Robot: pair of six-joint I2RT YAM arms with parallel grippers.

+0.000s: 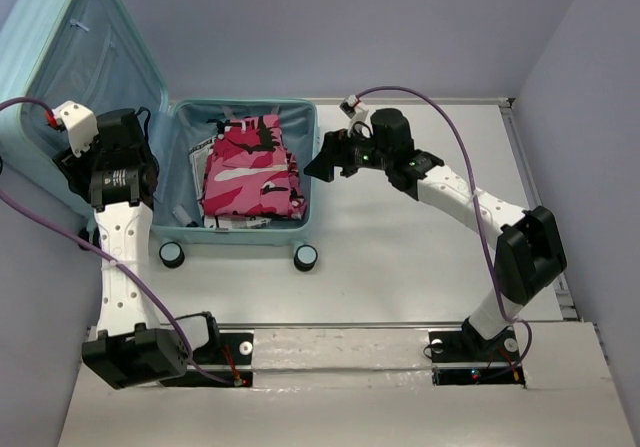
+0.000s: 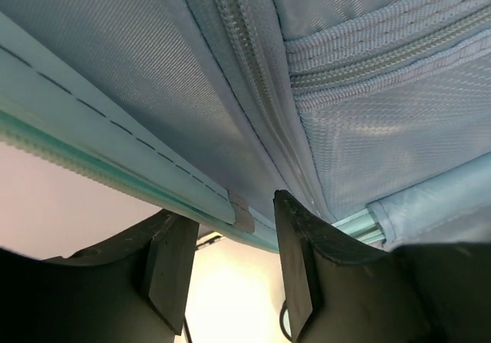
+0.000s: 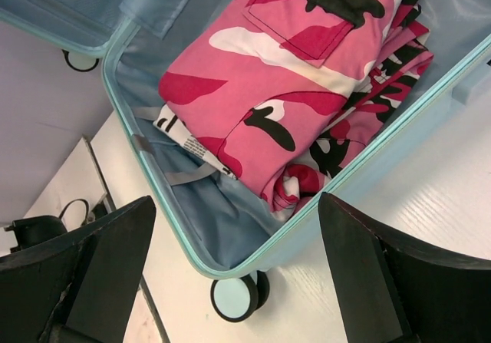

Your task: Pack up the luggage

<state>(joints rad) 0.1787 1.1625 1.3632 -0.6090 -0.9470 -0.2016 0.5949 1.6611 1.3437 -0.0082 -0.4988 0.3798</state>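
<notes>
Evidently stiff, smooth and bulky, the luggage lies open on the table, lid raised at left, clothes inside; the lid's thin rim seems the best hold. The left gripper straddles that rim, jaws partly apart; the right gripper hangs wide open.

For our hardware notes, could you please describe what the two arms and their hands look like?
The left arm and right arm have white links between bulky black joint housings. A purple cable runs along each to a white plug block at the wrist. The left hand and right hand each have two broad matte-black fingers.
</notes>
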